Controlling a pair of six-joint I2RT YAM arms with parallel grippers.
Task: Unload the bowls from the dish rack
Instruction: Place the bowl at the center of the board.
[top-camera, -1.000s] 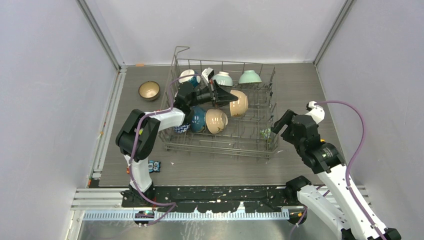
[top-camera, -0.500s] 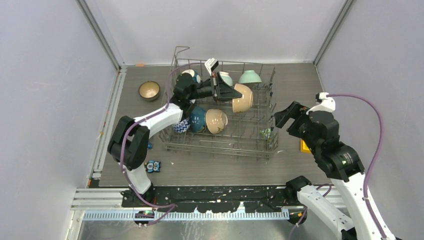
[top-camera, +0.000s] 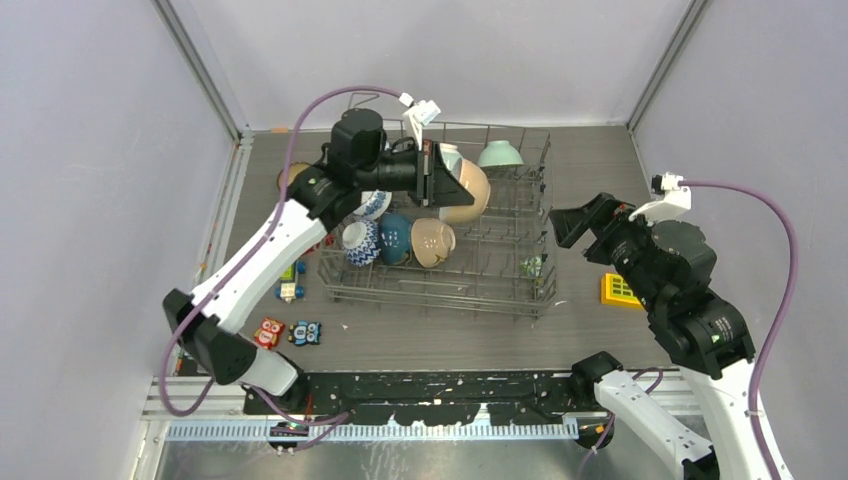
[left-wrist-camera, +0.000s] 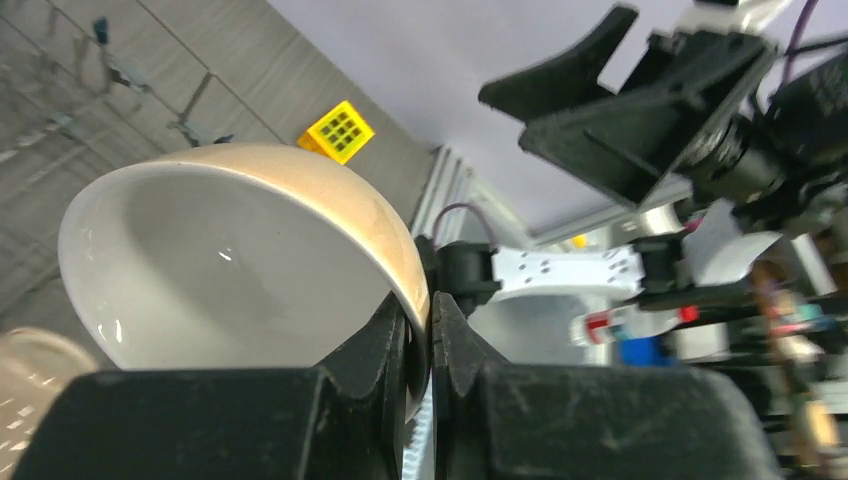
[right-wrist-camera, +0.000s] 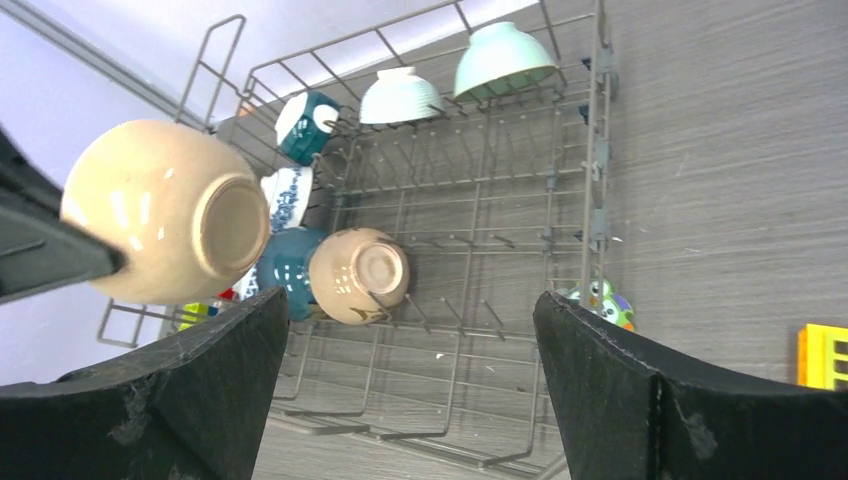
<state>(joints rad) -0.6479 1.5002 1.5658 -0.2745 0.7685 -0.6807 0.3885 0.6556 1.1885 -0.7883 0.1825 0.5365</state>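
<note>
Above the one dish rack (top-camera: 500, 292), pinching one cream bowl (top-camera: 468, 190) by its rim with the left gripper (left-wrist-camera: 420, 300), fingers (left-wrist-camera: 385, 340) nearly closed, one inside the bowl and one outside. Holding it on its side, clear of the tines, axis running across the rack: foot pointing toward the right arm, mouth facing back at the left wrist. Hovering the right gripper (top-camera: 562, 225) just beside the rack's right end, spread wide, gripping nothing. Showing at least seven more bowls in the rack (a mint pair (right-wrist-camera: 505, 60), a teal pair (right-wrist-camera: 285, 262), two blue-and-white bowls (right-wrist-camera: 290, 195), one beige bowl (right-wrist-camera: 358, 272)).
</note>
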